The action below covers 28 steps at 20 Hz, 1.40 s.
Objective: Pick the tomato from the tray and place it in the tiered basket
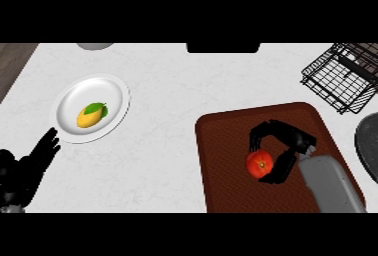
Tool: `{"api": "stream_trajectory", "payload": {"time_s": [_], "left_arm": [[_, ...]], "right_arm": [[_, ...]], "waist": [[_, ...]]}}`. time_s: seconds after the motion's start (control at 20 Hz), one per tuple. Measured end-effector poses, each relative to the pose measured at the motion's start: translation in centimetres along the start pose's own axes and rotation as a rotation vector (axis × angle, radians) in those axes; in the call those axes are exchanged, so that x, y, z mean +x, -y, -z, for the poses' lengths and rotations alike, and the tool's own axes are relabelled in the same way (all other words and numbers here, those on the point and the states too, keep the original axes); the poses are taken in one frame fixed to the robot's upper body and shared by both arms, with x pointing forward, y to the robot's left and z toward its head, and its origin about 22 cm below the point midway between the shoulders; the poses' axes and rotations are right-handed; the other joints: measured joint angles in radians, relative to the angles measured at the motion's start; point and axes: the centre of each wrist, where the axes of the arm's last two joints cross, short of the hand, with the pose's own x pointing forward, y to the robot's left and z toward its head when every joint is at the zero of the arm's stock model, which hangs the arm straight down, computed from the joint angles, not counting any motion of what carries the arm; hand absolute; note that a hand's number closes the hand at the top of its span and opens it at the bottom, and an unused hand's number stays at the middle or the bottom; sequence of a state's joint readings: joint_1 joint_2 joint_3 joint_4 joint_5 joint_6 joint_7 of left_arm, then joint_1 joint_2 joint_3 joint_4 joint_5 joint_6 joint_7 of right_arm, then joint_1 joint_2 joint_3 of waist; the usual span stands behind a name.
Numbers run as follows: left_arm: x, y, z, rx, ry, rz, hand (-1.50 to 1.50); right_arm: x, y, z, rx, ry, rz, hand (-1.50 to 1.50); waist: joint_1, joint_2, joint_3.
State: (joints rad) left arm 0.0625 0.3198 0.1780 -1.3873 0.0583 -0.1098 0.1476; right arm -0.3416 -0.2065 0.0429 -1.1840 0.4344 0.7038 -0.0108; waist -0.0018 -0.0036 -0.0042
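A red tomato (258, 163) lies on the dark brown tray (221, 150) at the lower right. My right hand (284, 142) is curled round the tomato, fingers arching over its top and right side, thumb below it. The black wire tiered basket (341, 75) stands at the upper right, beyond the tray's far corner. My left hand (29, 165) rests open at the lower left edge, fingers pointing up, apart from everything.
A white plate (111, 92) with a yellow mango (90, 116) sits at the left. A dark round object (367, 145) shows at the right edge beside the tray. A grey object (94, 46) and a black shape (223, 48) lie at the counter's far edge.
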Motion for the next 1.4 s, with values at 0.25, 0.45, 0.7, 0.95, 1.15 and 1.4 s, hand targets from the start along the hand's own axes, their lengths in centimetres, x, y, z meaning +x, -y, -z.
{"api": "stream_trajectory", "payload": {"time_s": [0.25,0.45,0.7,0.95,1.15,1.4], "left_arm": [[0.8,0.3,0.4,-0.013,0.012,0.012,0.00],[1.0,0.7,0.5,-0.024,0.020,0.018,0.00],[1.7,1.5,1.1,-0.055,0.036,0.027,0.00],[2.6,2.4,1.7,-0.087,0.053,0.037,0.00],[2.7,2.9,1.9,-0.089,0.059,0.040,0.00],[2.7,3.3,2.3,-0.086,0.059,0.033,0.00]], "right_arm": [[3.0,4.1,0.6,-0.369,-0.268,-0.059,1.50],[5.7,7.7,-0.3,-0.690,-0.504,-0.124,1.50],[11.2,11.2,-0.6,-1.093,-0.725,-0.186,1.50],[17.4,13.1,0.5,-1.405,-0.847,-0.243,1.50],[21.1,14.3,1.3,-1.540,-0.866,-0.290,1.50],[23.0,16.3,1.4,-1.645,-0.885,-0.316,1.50]], "waist": [[0.023,0.006,-0.003],[0.049,0.012,-0.011],[0.082,0.018,-0.013],[0.112,0.028,-0.008],[0.121,0.033,-0.003],[0.111,0.039,0.000]]}}
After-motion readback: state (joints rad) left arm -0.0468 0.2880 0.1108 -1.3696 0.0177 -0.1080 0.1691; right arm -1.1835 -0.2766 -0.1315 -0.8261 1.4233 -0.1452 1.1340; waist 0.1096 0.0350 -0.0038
